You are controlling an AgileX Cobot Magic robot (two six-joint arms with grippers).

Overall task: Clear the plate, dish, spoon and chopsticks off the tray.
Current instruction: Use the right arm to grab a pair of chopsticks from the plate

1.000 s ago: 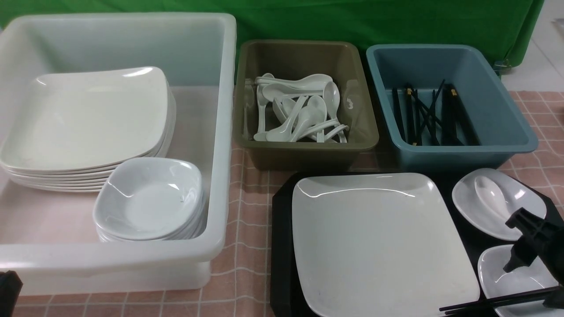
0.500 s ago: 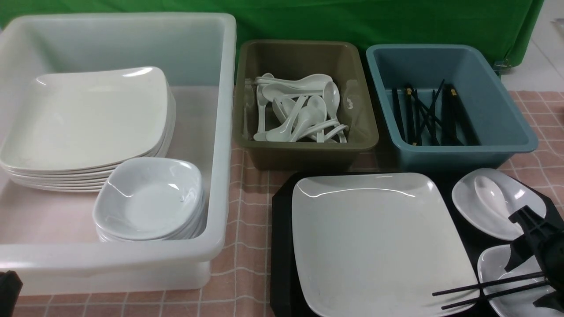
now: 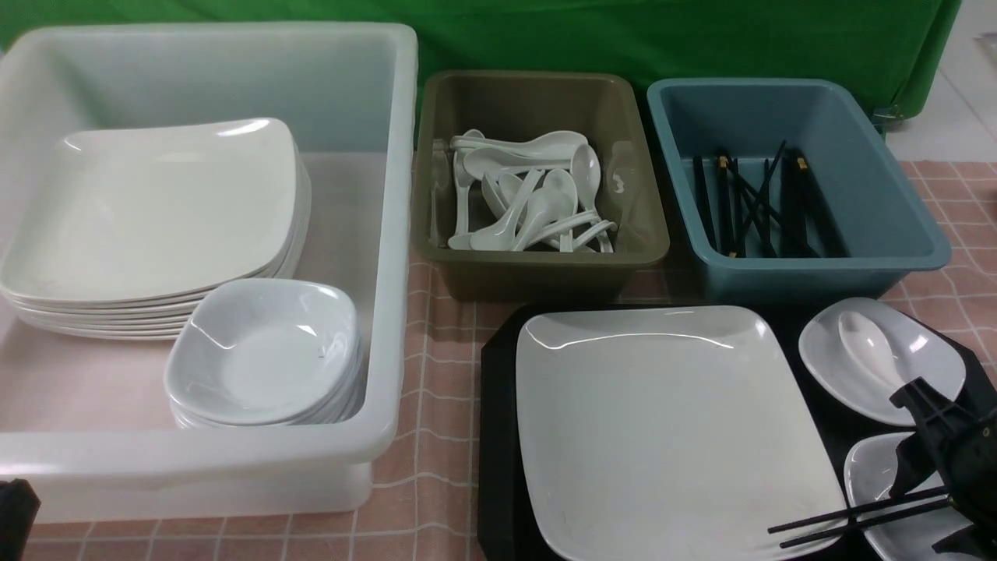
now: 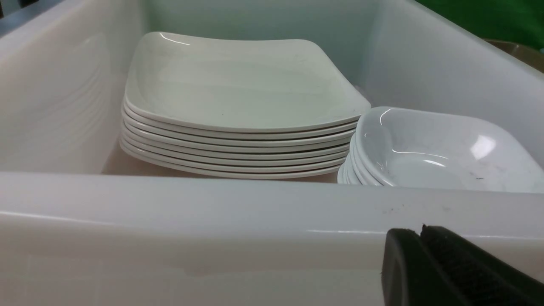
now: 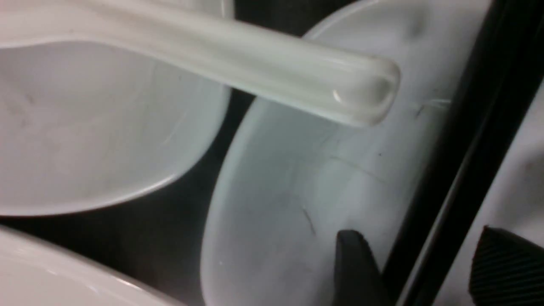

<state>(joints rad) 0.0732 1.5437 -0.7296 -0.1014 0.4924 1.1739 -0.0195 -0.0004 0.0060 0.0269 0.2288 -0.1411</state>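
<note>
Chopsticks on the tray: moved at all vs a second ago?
Yes. The chopsticks have shifted slightly toward the robot. Their tips now cross the near right corner of the plate a little less far in than before.

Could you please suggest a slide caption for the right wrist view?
Right gripper straddling the black chopsticks over a small white dish, spoon handle close by.

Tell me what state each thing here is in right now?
plate: empty, on the tray.
spoon: lying in the far dish.
chopsticks: crossing over the near dish.
right gripper: open, straddling the chopsticks.
left gripper: shut, holding nothing.
olive tub: holds other spoons.
blue tub: holds other chopsticks.
white tub: holds stacked plates and stacked dishes.
</note>
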